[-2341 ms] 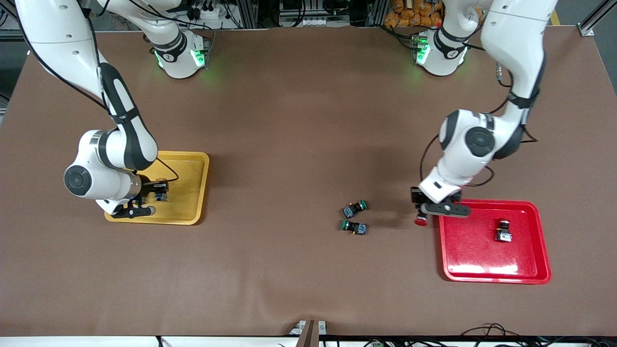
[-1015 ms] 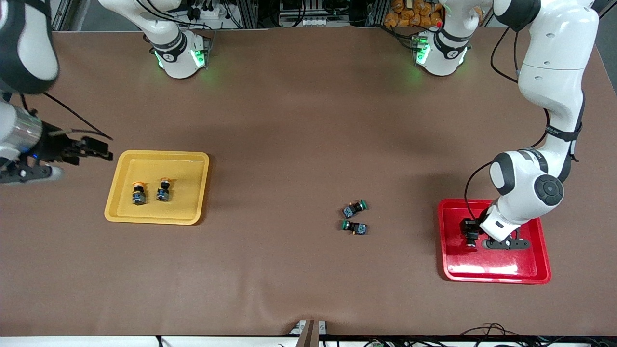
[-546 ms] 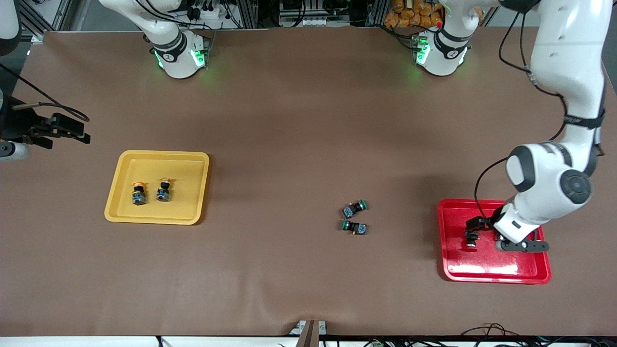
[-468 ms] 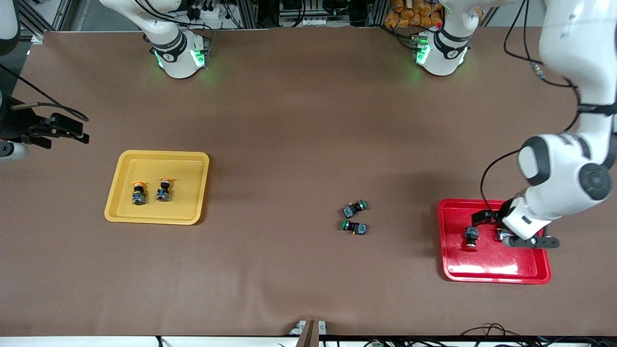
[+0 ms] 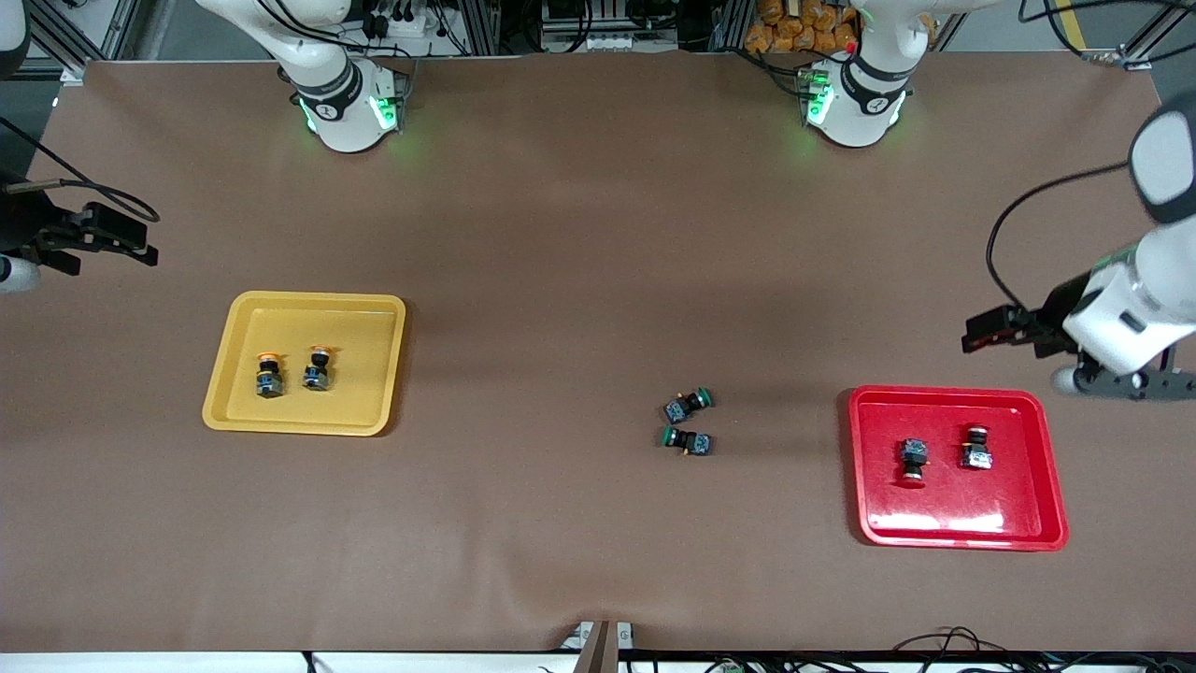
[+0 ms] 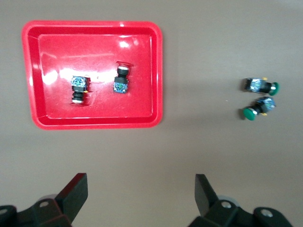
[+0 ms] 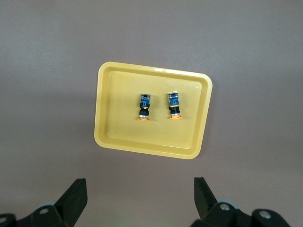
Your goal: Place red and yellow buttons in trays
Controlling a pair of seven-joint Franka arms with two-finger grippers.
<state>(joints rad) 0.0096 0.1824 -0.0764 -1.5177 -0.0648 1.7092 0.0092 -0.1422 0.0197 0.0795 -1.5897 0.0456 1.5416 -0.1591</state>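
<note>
- Two yellow-capped push-button switches [image 5: 291, 370] lie in the shallow yellow plastic tray [image 5: 234, 366], toward the right arm's end of the table.
- Two red-capped switches [image 5: 944, 455] lie in the glossy red tray [image 5: 953, 528], toward the left arm's end.
- Two green-capped switches [image 5: 689, 422] lie mid-table between the trays, obstructing nothing.
- Left gripper [image 6: 141, 196] and right gripper [image 7: 139, 196]: jaws spread wide, empty, over bare table.

Light: we see even, bright overhead lighting.
Glare: white highlights on the red tray [image 5: 962, 528].
Shadows: soft, faint on the table [image 5: 579, 234].
Focus: sharp in all our views.

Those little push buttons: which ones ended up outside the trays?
The two green-capped buttons, lying on the bare brown table between the yellow tray and the red tray; the orange-capped and red-capped pairs sit inside trays.
</note>
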